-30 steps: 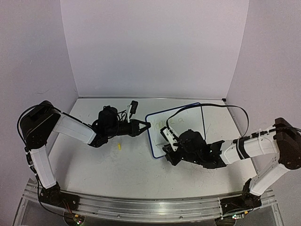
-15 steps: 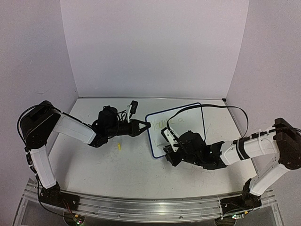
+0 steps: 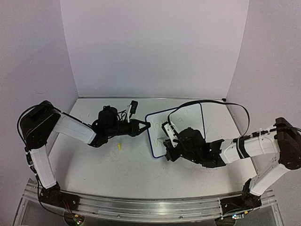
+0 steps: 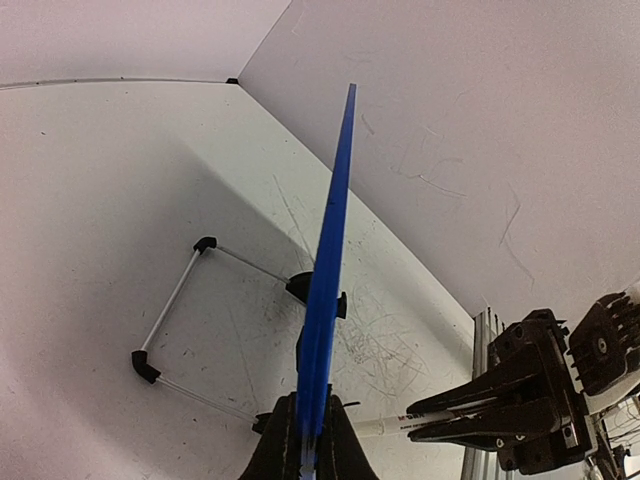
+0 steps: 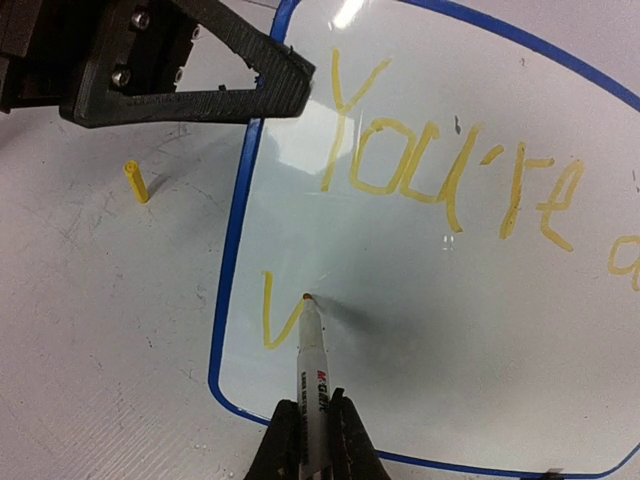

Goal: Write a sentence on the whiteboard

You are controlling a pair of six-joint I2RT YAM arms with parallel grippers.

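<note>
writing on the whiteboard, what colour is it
Yellow. The writing on the whiteboard shows best in the right wrist view.

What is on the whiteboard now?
On the whiteboard, the yellow sentence reads "You're", then a letter cut by the frame. Below it, one V stroke and the marker tip touching. From above, the right arm hides the lower part.

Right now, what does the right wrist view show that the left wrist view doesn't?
Only right wrist: the whiteboard's face, the sentence so far ("You're" in yellow, one stroke below) and a yellow cap on the table. Only left wrist: the whiteboard edge-on and a wire stand on the table beside it. Both: the left gripper on the whiteboard's rim, the right gripper shut on the marker.
</note>
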